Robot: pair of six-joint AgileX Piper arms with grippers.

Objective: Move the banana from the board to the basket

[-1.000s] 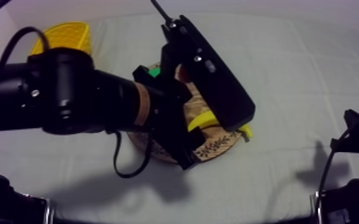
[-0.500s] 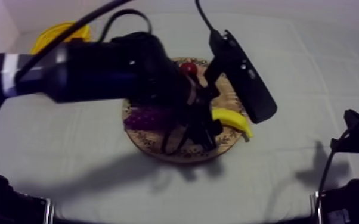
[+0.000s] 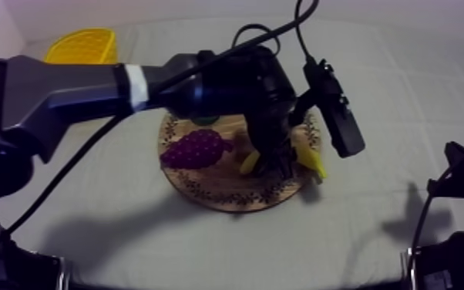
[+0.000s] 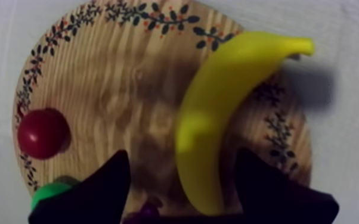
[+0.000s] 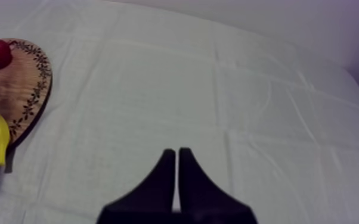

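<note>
While the left arm (image 3: 73, 92) stretches from the left edge of the surface (image 3: 405, 92) toward its middle, the left claw (image 4: 182, 154) hangs low over a round wooden board (image 3: 227, 197) with a patterned rim. Its two black fingers (image 4: 107, 187) are spread apart, one on each side of the banana (image 4: 217, 113), with a narrow gap of bare wood showing between each finger and the fruit, so nothing is gripped.

The banana lies flat on the side of the board nearest the right edge of the surface, and one tip reaches just past the rim. A small red fruit (image 4: 42, 132) sits on the board well apart from the banana, close to the rim. A purple bunch of grapes (image 3: 196, 148) lies on the half of the board toward the left edge. A green piece (image 4: 50, 193) shows beside one finger, too hidden to name.

A yellow basket (image 3: 81, 46) stands at the far left corner of the surface, well apart from the board.

The right claw (image 5: 177, 154) hovers over bare cloth near the right edge, its fingers pressed together in a narrow wedge and holding nothing.
</note>
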